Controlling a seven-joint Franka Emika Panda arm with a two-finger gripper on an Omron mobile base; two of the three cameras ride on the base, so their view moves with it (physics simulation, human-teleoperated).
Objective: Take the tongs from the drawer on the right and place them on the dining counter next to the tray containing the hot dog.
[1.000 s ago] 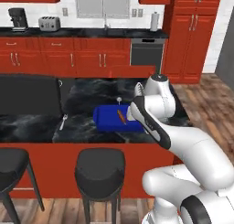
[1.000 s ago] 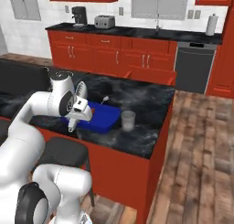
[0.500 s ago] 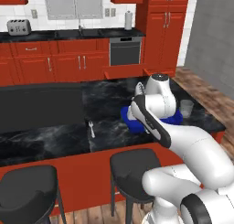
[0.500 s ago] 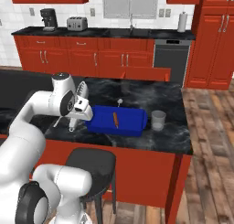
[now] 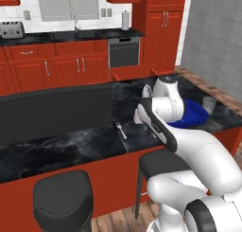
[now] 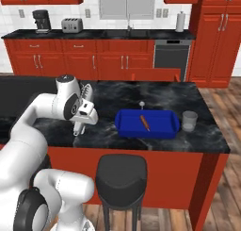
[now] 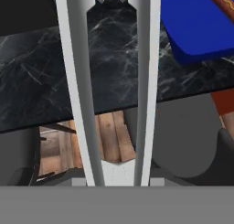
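Tongs [image 7: 109, 95] clamped between the gripper's [image 6: 80, 129] fingers, held above the black marble table [image 6: 155, 98], their two silver arms running lengthwise through the hand view. To the gripper's right on the table lies the blue tray [image 6: 126, 127] holding the hot dog [image 6: 144, 122]; a cup [image 6: 189, 121] stands just beyond the tray.

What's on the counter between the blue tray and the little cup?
Nothing. In the right base view, the stretch of dining counter between the tray and the cup is bare black marble; they stand slightly apart.
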